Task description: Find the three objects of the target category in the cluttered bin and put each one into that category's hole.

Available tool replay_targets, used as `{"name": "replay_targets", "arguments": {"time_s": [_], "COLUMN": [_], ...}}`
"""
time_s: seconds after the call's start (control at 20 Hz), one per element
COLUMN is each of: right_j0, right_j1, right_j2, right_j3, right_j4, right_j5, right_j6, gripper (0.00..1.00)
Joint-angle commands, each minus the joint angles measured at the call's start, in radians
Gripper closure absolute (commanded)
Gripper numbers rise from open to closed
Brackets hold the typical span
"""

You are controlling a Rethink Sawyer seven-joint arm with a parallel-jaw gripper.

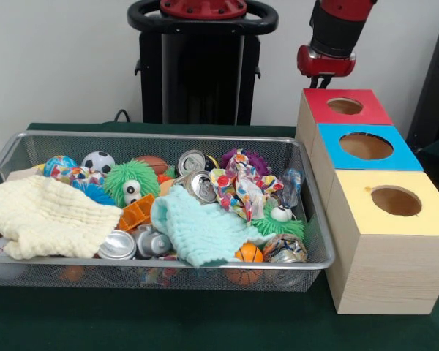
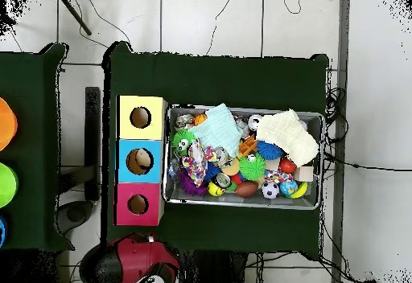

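Plainly, the bin (image 1: 154, 212) sits mid-table beside 3 boxes (image 1: 366, 146), crammed with cans (image 1: 199, 184), balls (image 1: 98, 161) and cloths (image 1: 47, 216). The arm (image 1: 335, 36) hangs above the red box, its claw's state impossible to tell. A good search would likely lift the cloths first, then descend squarely on 1 exposed target.

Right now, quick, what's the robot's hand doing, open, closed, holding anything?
Hand: cannot be told. Only the red and black end of the arm shows, above the red-topped box; its tip is not fully visible, and nothing is seen held.
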Motion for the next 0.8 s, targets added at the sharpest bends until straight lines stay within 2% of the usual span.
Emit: {"name": "replay_targets", "arguments": {"time_s": [0.05,0.25,0.35,0.55,0.8], "right_j0": [-0.015,-0.031,-0.071,-0.105,-0.108], "right_j1": [-0.046,-0.049,-0.036,-0.053,-0.155], "right_j2": [0.048,0.067,0.087,0.099,0.063], "right_j3": [-0.069,-0.022,0.013,0.066,0.113], "right_j4": [0.055,0.047,0.028,0.002,-0.016], "right_j5": [0.055,0.006,-0.043,-0.083,-0.016], "right_j6": [0.201,0.207,0.198,0.19,0.163], "gripper": [1.0,1.0,1.0,1.0,1.0]}}
